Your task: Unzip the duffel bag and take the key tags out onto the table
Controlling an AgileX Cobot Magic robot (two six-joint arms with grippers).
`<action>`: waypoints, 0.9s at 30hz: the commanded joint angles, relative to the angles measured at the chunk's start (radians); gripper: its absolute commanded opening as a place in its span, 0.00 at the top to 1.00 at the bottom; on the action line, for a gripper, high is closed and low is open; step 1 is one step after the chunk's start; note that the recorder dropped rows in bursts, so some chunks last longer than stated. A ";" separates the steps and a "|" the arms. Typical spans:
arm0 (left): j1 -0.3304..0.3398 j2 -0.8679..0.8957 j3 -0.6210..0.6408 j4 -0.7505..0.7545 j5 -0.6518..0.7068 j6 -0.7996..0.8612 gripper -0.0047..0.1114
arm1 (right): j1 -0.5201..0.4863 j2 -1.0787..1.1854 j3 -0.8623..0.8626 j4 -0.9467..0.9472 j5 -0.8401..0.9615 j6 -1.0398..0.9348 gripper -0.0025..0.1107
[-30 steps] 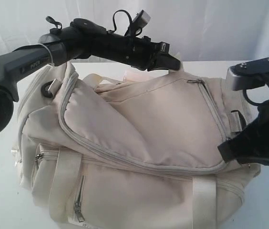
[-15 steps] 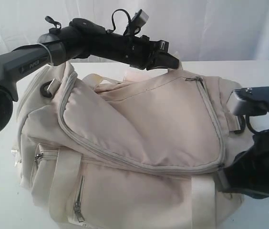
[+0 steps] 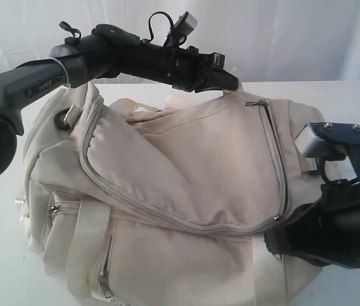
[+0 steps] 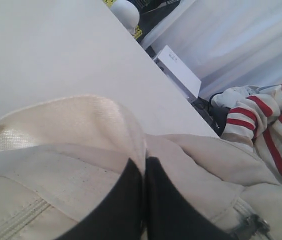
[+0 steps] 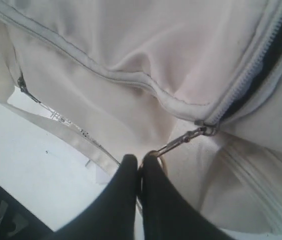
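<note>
The right tool is clenched, its two black fingers pressed together on the ring of a small metal zipper pull. The pull runs taut from the fingers up to the slider at the lower corner of a grey curved zipper. Beyond the slider the zipper's teeth stand parted and a dark strip of lining shows in the gap. In the exterior view this tool sits low against the right end of a large cream-white fabric duffel bag.

The left tool is also clenched, pinching a fold of the duffel bag's cream fabric between its black fingers. In the exterior view it reaches across from the left and grips the rear top edge of the bag, near the middle.

The duffel bag lies on its side on a plain white desk. Its big curved flap faces the exterior camera, with zipped side pockets and webbing straps below. Behind the desk, the left wrist view shows a red-and-white striped cloth and a white box.
</note>
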 commanded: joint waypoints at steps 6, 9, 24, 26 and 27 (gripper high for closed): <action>0.016 -0.012 -0.013 -0.024 -0.038 -0.005 0.96 | 0.000 0.038 0.006 0.128 0.033 -0.129 0.98; 0.016 -0.012 -0.013 -0.021 -0.027 -0.005 0.96 | 0.000 0.043 0.006 0.096 0.033 -0.131 0.98; 0.017 -0.054 -0.014 0.048 0.031 -0.001 0.50 | 0.000 0.030 -0.056 0.076 0.069 -0.171 0.38; 0.017 -0.083 -0.014 0.108 0.044 -0.001 0.50 | 0.000 0.012 -0.090 0.046 0.083 -0.162 0.38; 0.017 -0.100 -0.014 0.137 0.063 -0.001 0.50 | 0.000 0.001 -0.111 0.015 0.090 -0.142 0.38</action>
